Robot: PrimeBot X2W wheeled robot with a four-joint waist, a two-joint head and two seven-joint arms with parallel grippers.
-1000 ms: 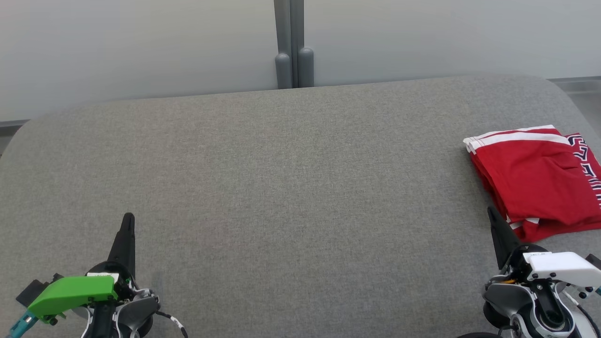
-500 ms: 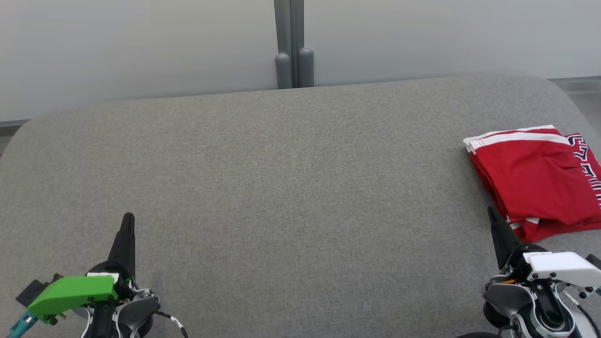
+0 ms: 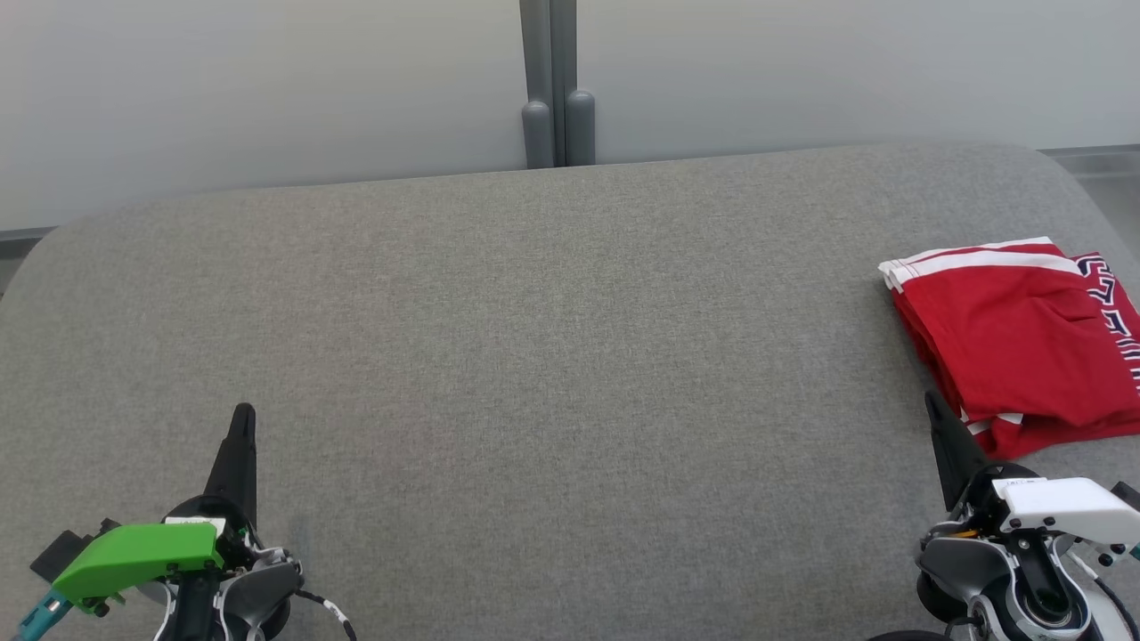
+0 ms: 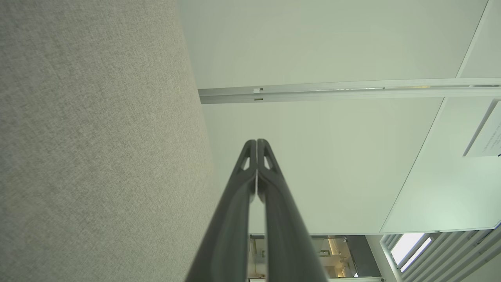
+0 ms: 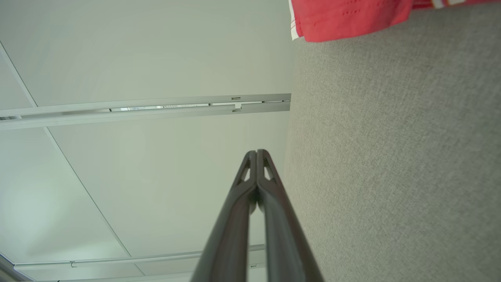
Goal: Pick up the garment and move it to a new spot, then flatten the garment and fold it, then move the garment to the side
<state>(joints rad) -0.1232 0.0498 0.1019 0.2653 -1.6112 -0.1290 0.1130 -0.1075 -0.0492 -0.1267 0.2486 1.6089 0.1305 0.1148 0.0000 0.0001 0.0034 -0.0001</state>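
The garment [image 3: 1015,343] is red with white stripes and dark lettering, folded into a compact stack at the right edge of the grey table [image 3: 534,356]. A corner of the garment [image 5: 348,17] shows at the top of the right wrist view. My right gripper [image 3: 931,401] is shut and empty, its tip just short of the garment's near left corner, and my right gripper [image 5: 256,152] shows its fingers pressed together. My left gripper [image 3: 242,411] rests shut and empty at the lower left, far from the cloth; my left gripper [image 4: 256,141] has its tips touching.
A pale wall with a grey vertical post [image 3: 557,85] runs behind the table. The table's rounded far right corner and right edge lie close to the garment. Grey fabric stretches between the two grippers.
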